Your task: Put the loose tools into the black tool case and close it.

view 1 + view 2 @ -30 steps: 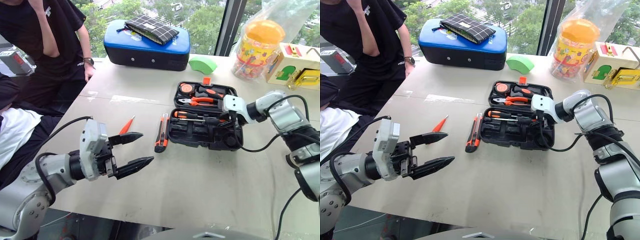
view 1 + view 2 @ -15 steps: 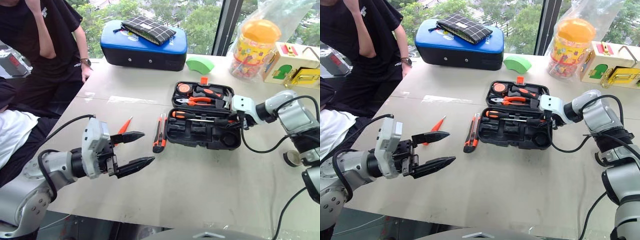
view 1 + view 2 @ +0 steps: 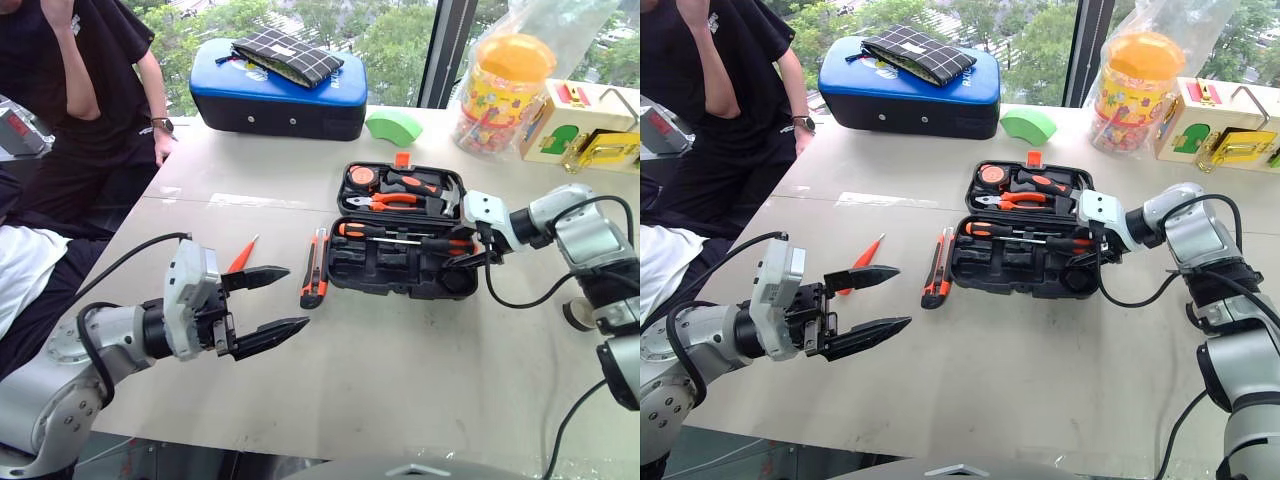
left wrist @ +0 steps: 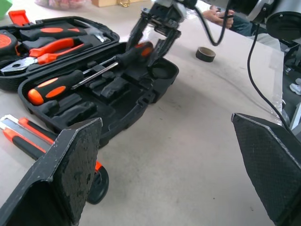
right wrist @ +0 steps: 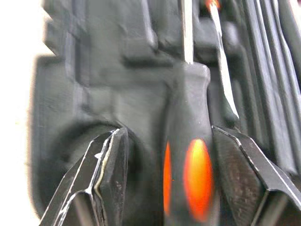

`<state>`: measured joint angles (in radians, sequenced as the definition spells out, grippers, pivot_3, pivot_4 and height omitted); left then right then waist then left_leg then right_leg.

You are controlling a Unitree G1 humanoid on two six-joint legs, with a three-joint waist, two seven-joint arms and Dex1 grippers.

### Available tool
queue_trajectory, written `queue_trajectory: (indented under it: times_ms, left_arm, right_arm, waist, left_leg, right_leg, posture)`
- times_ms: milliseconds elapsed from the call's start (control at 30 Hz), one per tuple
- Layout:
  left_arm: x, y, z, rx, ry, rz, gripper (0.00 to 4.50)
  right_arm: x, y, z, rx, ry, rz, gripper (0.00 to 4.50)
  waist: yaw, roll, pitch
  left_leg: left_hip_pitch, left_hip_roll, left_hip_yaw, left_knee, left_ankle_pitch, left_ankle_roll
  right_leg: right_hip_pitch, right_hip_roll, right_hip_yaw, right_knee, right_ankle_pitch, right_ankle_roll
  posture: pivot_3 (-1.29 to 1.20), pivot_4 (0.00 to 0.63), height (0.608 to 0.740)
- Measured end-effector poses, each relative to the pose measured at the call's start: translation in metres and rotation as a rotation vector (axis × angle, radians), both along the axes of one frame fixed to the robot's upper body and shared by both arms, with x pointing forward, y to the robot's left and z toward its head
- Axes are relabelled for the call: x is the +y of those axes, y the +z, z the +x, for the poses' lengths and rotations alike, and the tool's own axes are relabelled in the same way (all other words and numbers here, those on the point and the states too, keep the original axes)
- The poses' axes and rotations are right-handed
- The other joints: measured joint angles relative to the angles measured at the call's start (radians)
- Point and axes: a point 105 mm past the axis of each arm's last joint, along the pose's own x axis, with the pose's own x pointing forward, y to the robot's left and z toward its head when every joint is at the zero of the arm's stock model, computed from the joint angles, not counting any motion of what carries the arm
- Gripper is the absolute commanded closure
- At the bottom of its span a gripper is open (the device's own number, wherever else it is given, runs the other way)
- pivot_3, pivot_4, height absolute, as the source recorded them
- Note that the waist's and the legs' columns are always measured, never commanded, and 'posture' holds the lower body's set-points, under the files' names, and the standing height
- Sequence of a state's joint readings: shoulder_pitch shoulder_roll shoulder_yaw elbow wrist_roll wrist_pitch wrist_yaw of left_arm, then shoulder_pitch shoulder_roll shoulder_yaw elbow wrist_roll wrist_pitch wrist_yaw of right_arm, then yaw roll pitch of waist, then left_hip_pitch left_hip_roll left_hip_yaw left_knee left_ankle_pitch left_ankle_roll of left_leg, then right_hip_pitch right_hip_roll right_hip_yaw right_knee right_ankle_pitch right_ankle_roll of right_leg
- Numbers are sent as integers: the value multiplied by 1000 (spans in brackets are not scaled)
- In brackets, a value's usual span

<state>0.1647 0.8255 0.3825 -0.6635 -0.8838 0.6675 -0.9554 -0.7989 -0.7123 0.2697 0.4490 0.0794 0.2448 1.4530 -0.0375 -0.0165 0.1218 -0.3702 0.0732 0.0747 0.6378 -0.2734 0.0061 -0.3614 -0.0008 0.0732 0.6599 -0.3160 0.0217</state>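
The table (image 3: 400, 350) carries the open black tool case (image 3: 400, 270), with two long screwdrivers (image 3: 400, 236) lying in its slots. The utility knife (image 3: 316, 267) lies just left of the case and the slim orange screwdriver (image 3: 243, 257) farther left. The right gripper (image 3: 470, 252) straddles a screwdriver handle at the case's right end, jaws apart; the left gripper (image 3: 272, 302) hovers left of the case, jaws wide apart.

The left arm reaches in over the table's near left corner, and the left gripper (image 3: 272, 303) hangs above the tabletop with its two black fingers spread wide and nothing between them. The right arm bends in from the table's right edge, wrist turned inward; the right gripper (image 4: 153, 37) stands with its fingers parted.
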Motion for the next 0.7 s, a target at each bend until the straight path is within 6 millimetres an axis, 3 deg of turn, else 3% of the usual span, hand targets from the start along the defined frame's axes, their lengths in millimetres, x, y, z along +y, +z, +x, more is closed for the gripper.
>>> queue_trajectory:
  times_ms: [100,167,200,333,467,700]
  left_arm:
    - [0,0,0,-3,0,-1,0]
    - [0,0,0,-3,2,0,0]
    - [0,-1,0,-4,3,0,0]
    - [0,-2,0,-7,9,5,0]
    - [-2,-5,1,0,9,2,0]
    - [0,-9,5,-5,44,6,0]
  right_arm:
    - [2,21,1,-19,-55,141,3211]
    - [2,29,1,-45,-101,216,4304]
    - [3,29,2,-53,-131,249,4419]
    - [8,6,2,-72,-251,299,4419]
    - [7,-26,6,-110,-340,204,4419]
    - [12,-37,6,-243,-261,79,4419]
  waist:
    - [-1,0,0]
    - [-1,-1,0]
    - [-1,-1,0]
    - [-1,-1,0]
    - [-1,-1,0]
    - [-4,-8,-5]
  left_leg:
    - [0,0,0,0,0,0]
    - [0,0,0,0,0,0]
    - [0,0,0,0,0,0]
    - [0,0,1,0,0,0]
    - [0,0,1,0,0,0]
    - [9,0,4,-1,0,0]
  right_leg:
    - [0,0,0,0,0,0]
    - [0,0,0,-1,0,0]
    - [0,0,0,-1,0,0]
    - [0,0,1,-1,0,0]
    - [0,0,1,-1,0,0]
    - [7,0,3,-1,0,0]
  posture:
    - [0,150,740]
    - [0,150,740]
    - [0,150,740]
    - [0,150,740]
    - [0,150,740]
    - [0,150,740]
